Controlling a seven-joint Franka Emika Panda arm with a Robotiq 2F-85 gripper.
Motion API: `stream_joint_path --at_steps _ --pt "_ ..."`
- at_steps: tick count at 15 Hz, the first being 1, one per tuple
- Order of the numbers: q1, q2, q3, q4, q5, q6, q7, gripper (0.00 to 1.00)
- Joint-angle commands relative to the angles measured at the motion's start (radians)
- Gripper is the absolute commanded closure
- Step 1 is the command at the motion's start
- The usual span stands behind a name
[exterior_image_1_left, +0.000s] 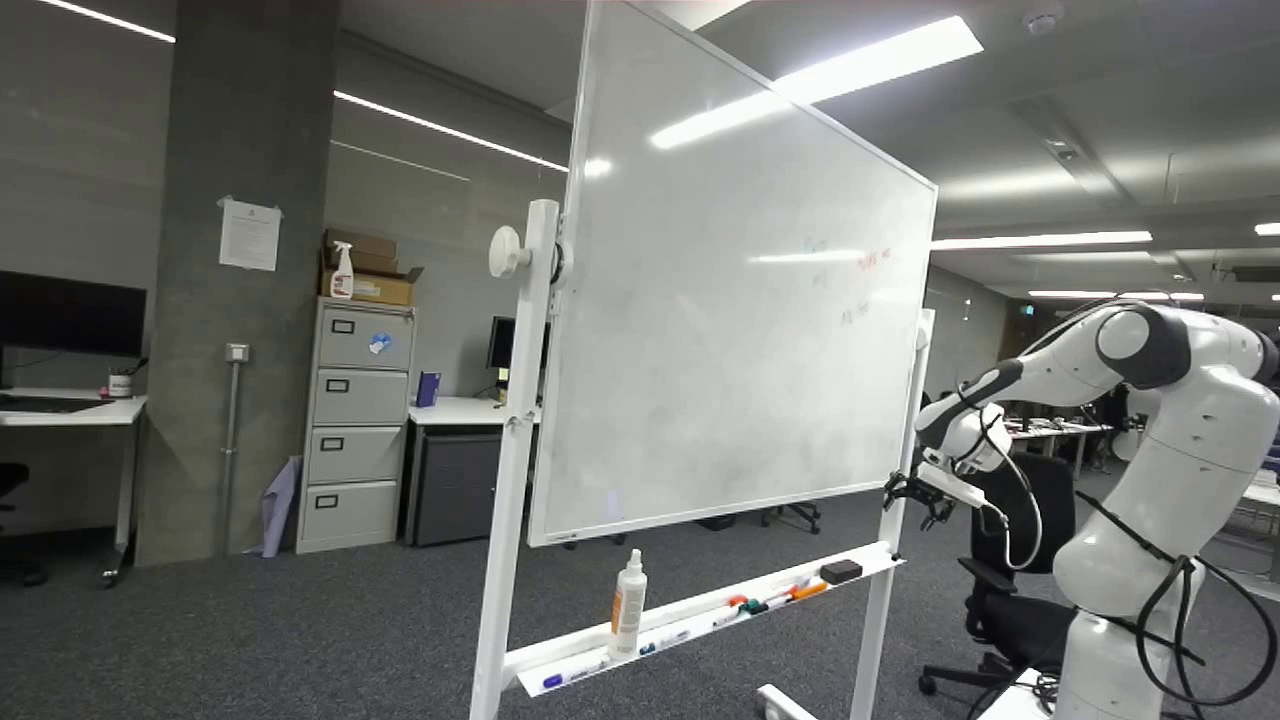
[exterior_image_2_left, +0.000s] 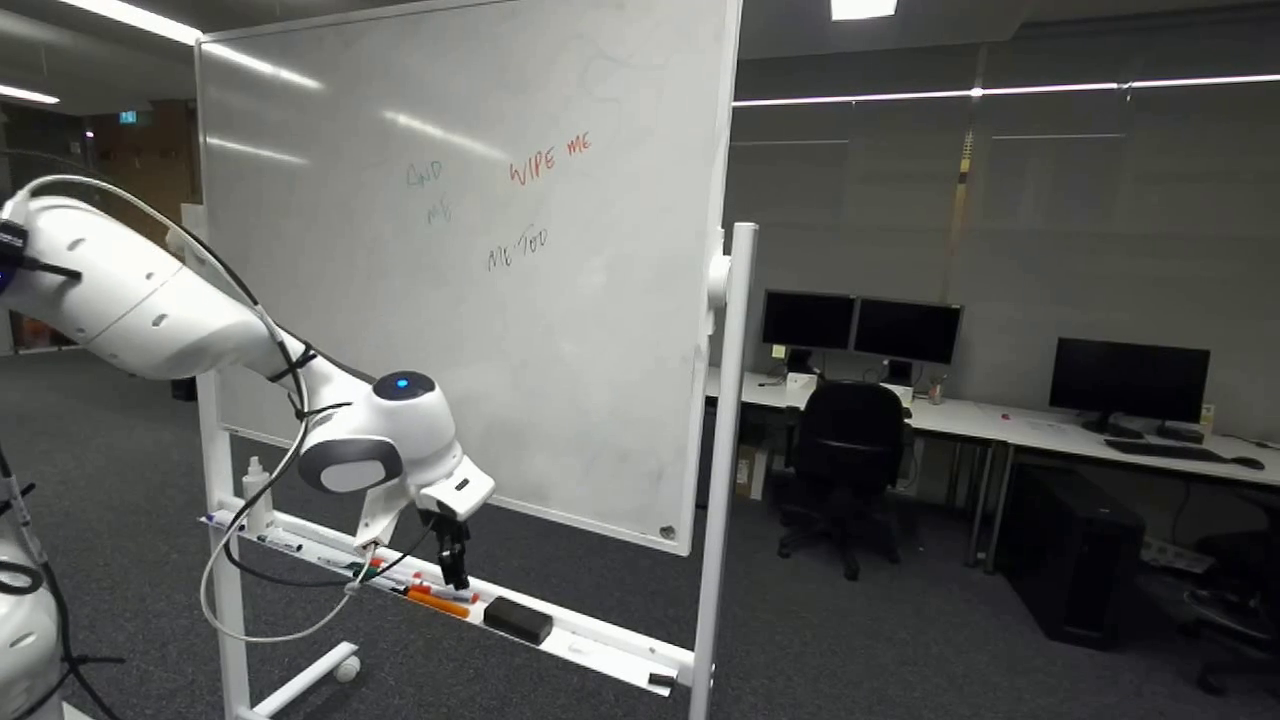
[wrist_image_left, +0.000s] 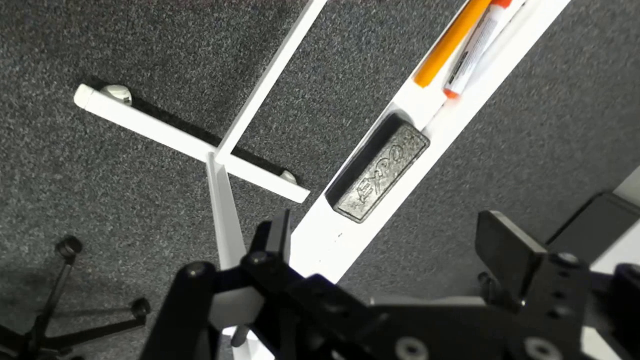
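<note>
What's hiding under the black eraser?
The eraser lies on the white tray, which shows past both its ends. The bit directly beneath is covered, so I can't tell whether anything hides there.

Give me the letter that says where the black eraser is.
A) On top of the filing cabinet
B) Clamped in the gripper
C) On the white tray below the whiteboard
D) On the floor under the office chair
C: the wrist view shows the black eraser lying on the white tray, while the gripper stands open with nothing in it; both exterior views also show the eraser on the tray.
</note>
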Motion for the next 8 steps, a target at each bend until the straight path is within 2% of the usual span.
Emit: stream_joint_path --at_steps 1,8 --pt "0.006 0.125 0.027 0.028 0.129 0.109 0.106 0.0" --pt "0.073 0.261 0.037 0.056 0.389 0.318 0.131 0.0"
